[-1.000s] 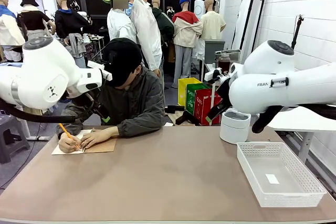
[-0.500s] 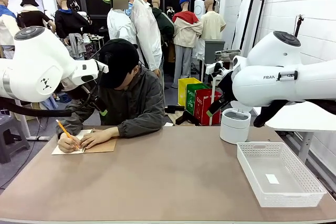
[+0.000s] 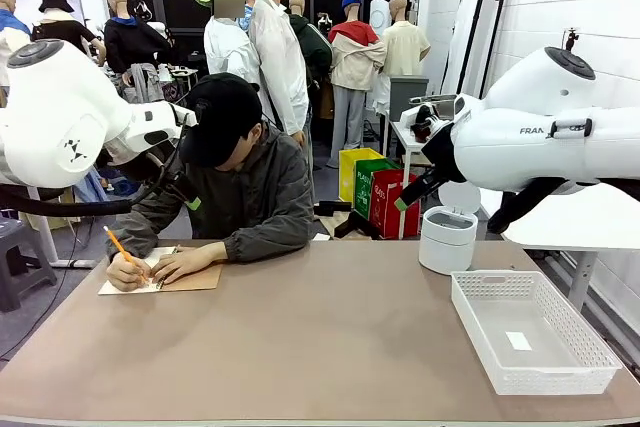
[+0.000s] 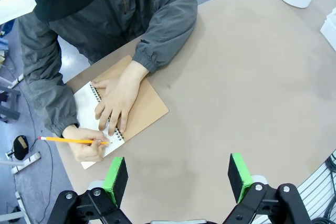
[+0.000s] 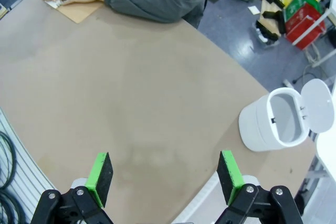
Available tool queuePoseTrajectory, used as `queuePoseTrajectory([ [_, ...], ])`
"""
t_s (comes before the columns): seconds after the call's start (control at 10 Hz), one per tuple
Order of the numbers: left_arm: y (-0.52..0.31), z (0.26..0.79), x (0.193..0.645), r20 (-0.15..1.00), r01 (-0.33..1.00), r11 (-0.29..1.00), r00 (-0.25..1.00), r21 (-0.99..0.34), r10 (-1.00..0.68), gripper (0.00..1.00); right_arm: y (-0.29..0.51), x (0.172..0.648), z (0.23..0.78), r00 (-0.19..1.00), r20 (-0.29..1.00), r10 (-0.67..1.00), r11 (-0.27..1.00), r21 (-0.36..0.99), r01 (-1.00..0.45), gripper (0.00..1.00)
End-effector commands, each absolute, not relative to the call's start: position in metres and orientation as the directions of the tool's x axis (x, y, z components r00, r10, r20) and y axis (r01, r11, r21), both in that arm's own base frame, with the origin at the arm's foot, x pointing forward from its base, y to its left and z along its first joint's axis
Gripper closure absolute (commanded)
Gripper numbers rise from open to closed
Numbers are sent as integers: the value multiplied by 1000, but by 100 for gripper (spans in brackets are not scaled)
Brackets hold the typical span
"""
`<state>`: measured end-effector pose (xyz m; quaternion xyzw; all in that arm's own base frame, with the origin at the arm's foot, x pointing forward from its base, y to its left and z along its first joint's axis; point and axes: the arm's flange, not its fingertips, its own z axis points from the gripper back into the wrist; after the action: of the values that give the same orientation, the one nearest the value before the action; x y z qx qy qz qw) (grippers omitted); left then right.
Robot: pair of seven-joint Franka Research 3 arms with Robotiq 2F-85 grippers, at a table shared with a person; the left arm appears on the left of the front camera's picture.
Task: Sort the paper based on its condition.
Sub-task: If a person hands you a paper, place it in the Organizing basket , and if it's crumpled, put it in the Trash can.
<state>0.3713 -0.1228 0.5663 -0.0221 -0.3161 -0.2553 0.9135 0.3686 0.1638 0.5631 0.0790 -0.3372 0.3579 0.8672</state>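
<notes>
The paper [image 4: 85, 99] is at the far left of the desk [image 3: 320, 347], right in front of the person. It is a white sheet lying on a notebook [image 4: 145, 109] w/ a brown cover & a wire spine. Can't tell if the sheet is loose or fixed to the wire. One hand [image 4: 117, 96] lies flat on the spine. The other hand [image 4: 85, 149] holds a yellow pencil [image 4: 68, 140] w/ its tip on the sheet. In the front view the paper [image 3: 112, 287] peeks out under that hand.

L pincer [image 4: 178, 176] hangs high over the desk, near the notebook, not touching it. Its two green pads [image 4: 115, 178] are wide apart. R pincer [image 5: 164, 176] hangs high over the right half of the desk. Its green pads [image 5: 100, 176] are wide apart too.

Boxes & bins:
- A white basket [image 3: 472, 319] w/ holes in its walls sits on the right side of the desk. Inside, on its floor, is one small white tag [image 3: 518, 340].
- A round white bin [image 5: 262, 129] stands at the far right edge of the desk, well apart from the paper. Its lid [image 5: 315, 103] is flipped up, so you see its pale inside wall.
- Behind the desk, on the floor, are a yellow box [image 3: 355, 169], a green box [image 3: 372, 182] & a red box [image 3: 392, 205], side by side. Can't tell what's in them.
</notes>
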Motion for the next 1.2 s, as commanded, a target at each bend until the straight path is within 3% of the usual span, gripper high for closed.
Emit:
queuePoseTrajectory([
  [0.0,-119,563,366,611,460,882,670,105,-423,0,160,371,565,495,653,573,699,-74,-711,0],
  [1.1,-120,567,368,596,476,871,668,119,-446,0,163,369,564,510,649,565,723,-91,-685,0],
])
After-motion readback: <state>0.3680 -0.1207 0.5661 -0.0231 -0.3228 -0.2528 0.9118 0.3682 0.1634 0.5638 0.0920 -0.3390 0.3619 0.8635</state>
